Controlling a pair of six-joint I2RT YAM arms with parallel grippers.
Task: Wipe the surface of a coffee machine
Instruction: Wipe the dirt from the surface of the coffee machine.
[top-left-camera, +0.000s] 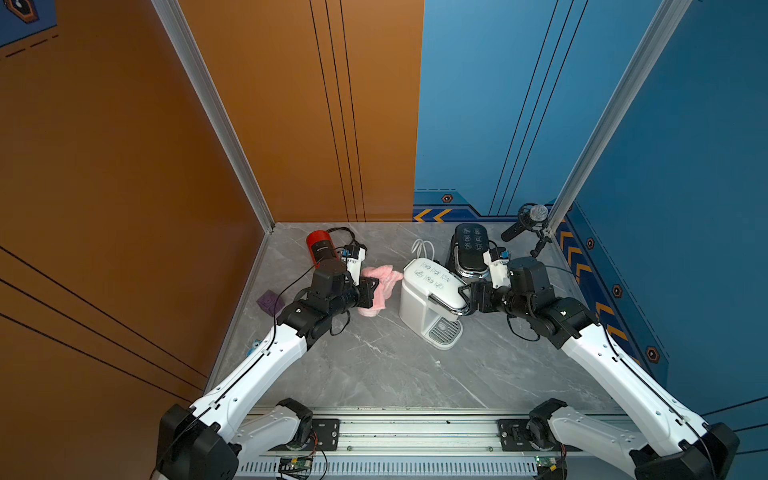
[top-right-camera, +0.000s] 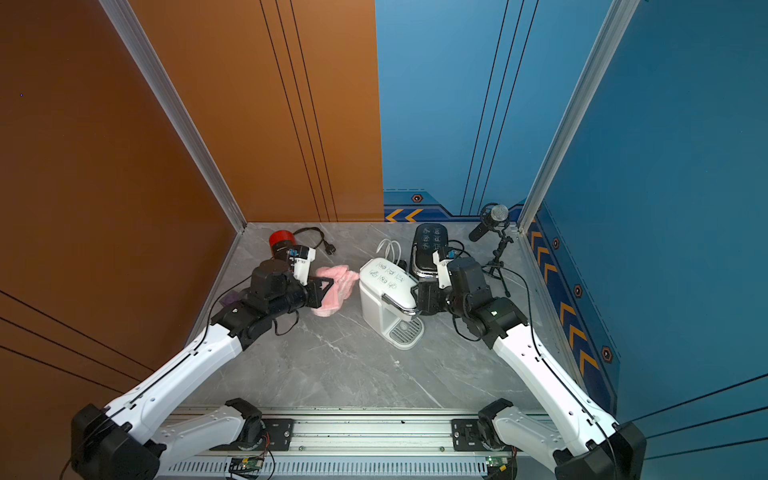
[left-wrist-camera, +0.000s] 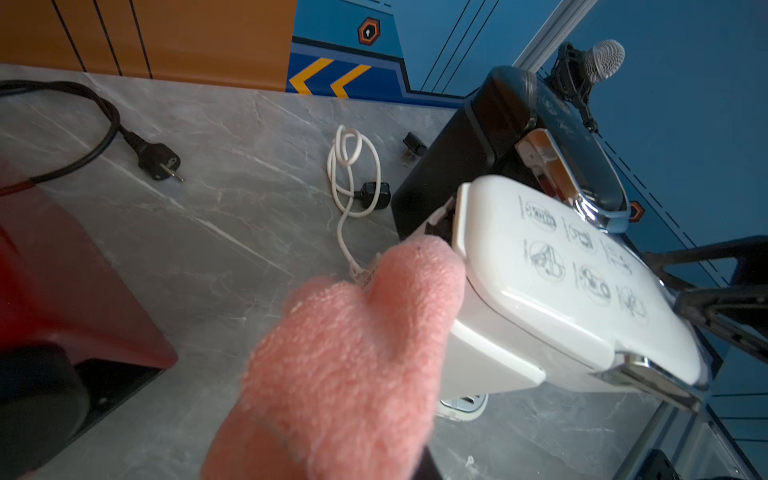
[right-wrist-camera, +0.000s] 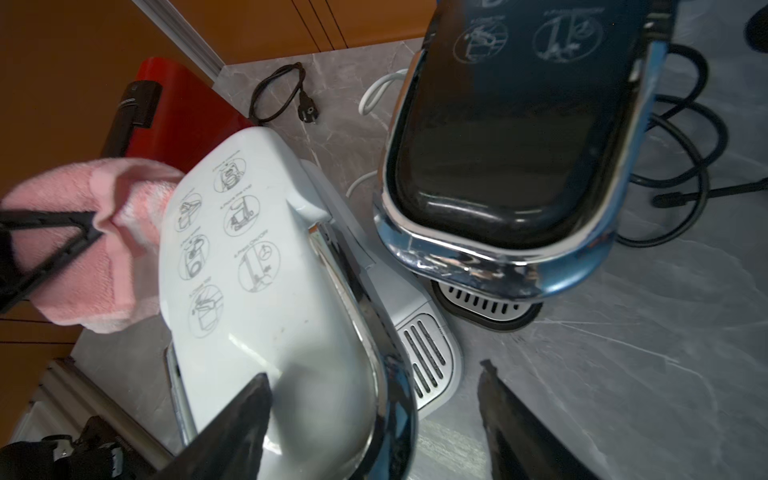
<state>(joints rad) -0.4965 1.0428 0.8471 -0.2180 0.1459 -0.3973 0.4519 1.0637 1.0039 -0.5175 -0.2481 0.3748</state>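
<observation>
Presently, the left gripper (top-left-camera: 374, 288) is clamped on the pink cloth (top-left-camera: 384, 277), and a free fold of the cloth touches the far-left edge of the white coffee machine (top-left-camera: 426, 291) at its lid. The right gripper (right-wrist-camera: 374, 370) stands wide, jaws straddling the lid's near-right end; contact cannot be confirmed. The black machine (top-left-camera: 469, 249) stands just beside it, far right, with tight clearance. The red machine (top-left-camera: 320, 246) sits far left, behind the left wrist. The table (top-left-camera: 374, 365) offers open room on the near side. Both arms reach forward and low, wrists turned inward toward the white coffee machine.
</observation>
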